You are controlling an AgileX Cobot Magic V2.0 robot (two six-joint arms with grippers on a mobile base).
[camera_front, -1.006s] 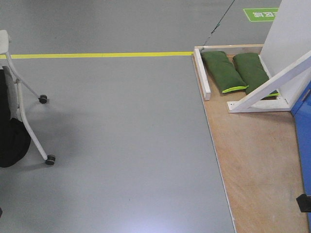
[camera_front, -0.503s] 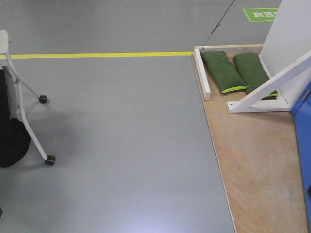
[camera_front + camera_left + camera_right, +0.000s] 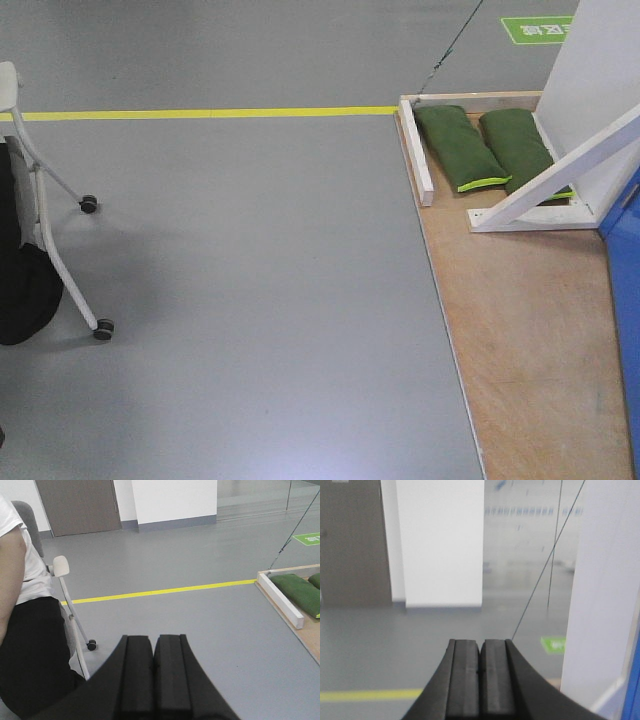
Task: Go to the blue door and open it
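While the blue door point(image 3: 628, 320) shows only as a strip at the far right edge of the front view, beside the plywood platform point(image 3: 520, 320), its handle is nowhere in sight. Both the left gripper point(image 3: 153, 645) and the right gripper point(image 3: 480, 650) have their pads pressed together around nothing, so I'd say the approach is unfinished and the opening itself is not yet begun.

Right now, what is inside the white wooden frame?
Two green sandbags lie side by side inside the frame. A white brace covers one bag's near end.
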